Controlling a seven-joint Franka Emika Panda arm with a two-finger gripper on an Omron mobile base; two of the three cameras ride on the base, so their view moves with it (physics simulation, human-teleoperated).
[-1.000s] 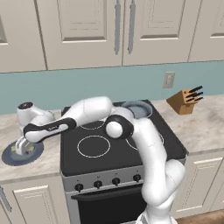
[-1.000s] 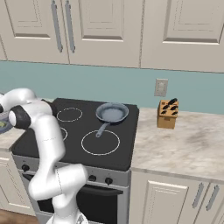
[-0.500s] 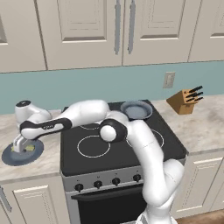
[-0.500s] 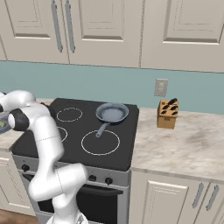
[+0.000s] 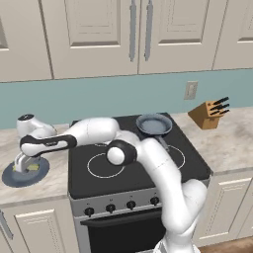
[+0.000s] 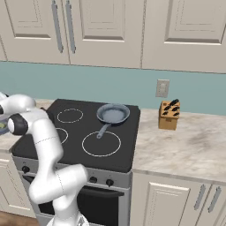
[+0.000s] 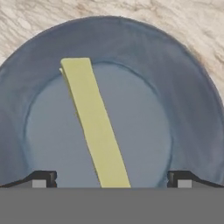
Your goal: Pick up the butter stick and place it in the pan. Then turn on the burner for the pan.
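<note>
The butter stick (image 7: 94, 127), a pale yellow block, lies on a flat dark-blue plate (image 7: 188, 87) on the counter left of the stove. My gripper (image 7: 111, 181) hangs open right above it, one fingertip on each side of the stick's near end, holding nothing. In the left base view the gripper (image 5: 22, 165) points down onto the plate (image 5: 15, 179), and a bit of butter stick (image 5: 33, 167) shows beside it. The grey-blue pan (image 5: 154, 124) (image 6: 113, 114) sits empty on the stovetop's back right, its handle toward the front. The pan covers its burner.
A black glass stovetop (image 5: 133, 173) carries white rings, with a row of knobs (image 5: 110, 207) along the stove front. A knife block (image 5: 210, 113) stands on the right counter. My arm stretches across the stove's left side. Cabinets hang overhead.
My hand has swung slightly left. The jaws stayed open; butter and pan have not moved.
</note>
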